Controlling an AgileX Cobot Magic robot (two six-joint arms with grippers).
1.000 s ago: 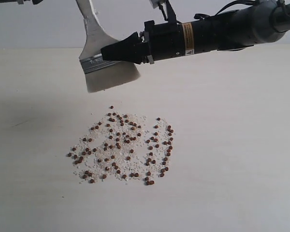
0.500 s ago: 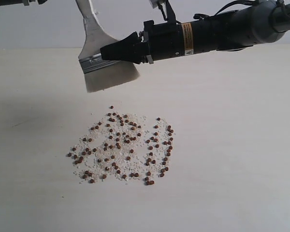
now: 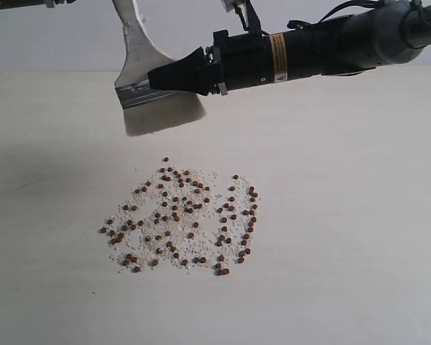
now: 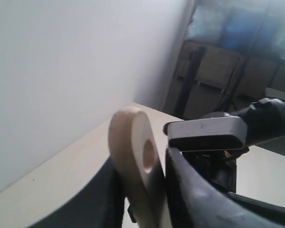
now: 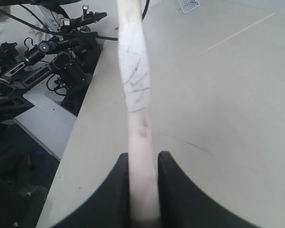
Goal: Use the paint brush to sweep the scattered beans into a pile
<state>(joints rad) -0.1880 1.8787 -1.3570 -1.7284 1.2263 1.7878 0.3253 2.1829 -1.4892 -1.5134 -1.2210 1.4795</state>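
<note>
The beans (image 3: pixel 183 215) lie scattered with whitish grains in a loose patch on the table (image 3: pixel 345 215). The paint brush (image 3: pixel 161 115) hangs in the air above and behind the patch, bristles down and clear of the beans. My right gripper (image 3: pixel 154 77) is shut on it just above the ferrule, and the pale handle (image 5: pixel 135 95) runs out between its jaws (image 5: pixel 143 159). In the left wrist view the handle's end with the hole (image 4: pixel 133 152) sits between my left gripper's (image 4: pixel 142 175) fingers. No pile has formed.
The right arm (image 3: pixel 323 47) stretches across the top of the exterior view. Other arms and cables (image 5: pixel 47 52) stand beyond the table's edge in the right wrist view. A dark stand (image 4: pixel 187 80) rises past the table's far end.
The brush and the right gripper have hardly moved. The beans have not moved.
</note>
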